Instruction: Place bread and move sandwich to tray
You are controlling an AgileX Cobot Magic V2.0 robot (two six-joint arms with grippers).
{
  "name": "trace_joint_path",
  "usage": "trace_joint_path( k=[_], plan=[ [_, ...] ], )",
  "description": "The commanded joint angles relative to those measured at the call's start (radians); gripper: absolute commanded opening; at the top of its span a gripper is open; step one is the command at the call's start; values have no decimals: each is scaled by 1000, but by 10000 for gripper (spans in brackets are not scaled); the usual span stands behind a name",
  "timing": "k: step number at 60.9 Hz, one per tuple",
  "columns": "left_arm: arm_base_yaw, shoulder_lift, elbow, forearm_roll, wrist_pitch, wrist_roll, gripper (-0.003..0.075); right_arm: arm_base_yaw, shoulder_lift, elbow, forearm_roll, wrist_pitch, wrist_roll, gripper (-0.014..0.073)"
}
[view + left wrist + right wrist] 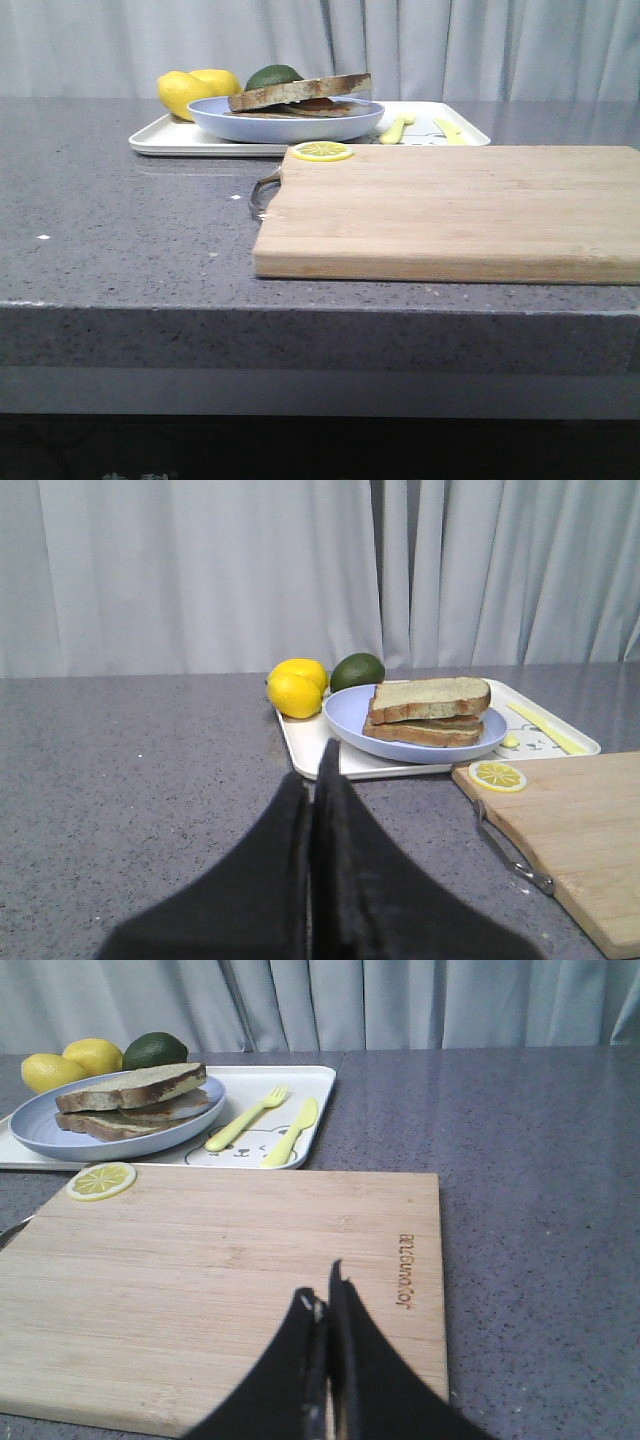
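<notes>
Behind, one tray (160,140) holds one sandwich (300,95), two lemons (195,90).

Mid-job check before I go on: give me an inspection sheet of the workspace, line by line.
Surface: speckled grey stone countertop, a few pale crumbs.
Job's things: sandwich of two brown-crusted slices on the round light-blue plate, which sits on the shallow white rectangular tray.
Clutter: bare wooden cutting board with a lemon slice at its corner; two yellow lemons and a dark green avocado at the tray's far end; yellow fork and yellow knife on the tray.
Grippers: left gripper shut, empty; right gripper shut, empty, above the board.
Cables: nothing seen.
Surroundings: pale grey curtain behind.
</notes>
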Motion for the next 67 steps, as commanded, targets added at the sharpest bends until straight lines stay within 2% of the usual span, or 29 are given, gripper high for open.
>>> trace_joint_path(
  k=[1,54,67],
  plan=[
    [-5,-44,-5,4,-67,-11,-20,-4,9,-25,-3,-86,-3,-60],
    [-4,-74,29,2,-89,-11,-20,-4,9,-25,-3,-85,-3,-60],
    [138,-83,150,-102,-135,-11,-20,-4,9,-25,-3,-85,-3,-60]
  ],
)
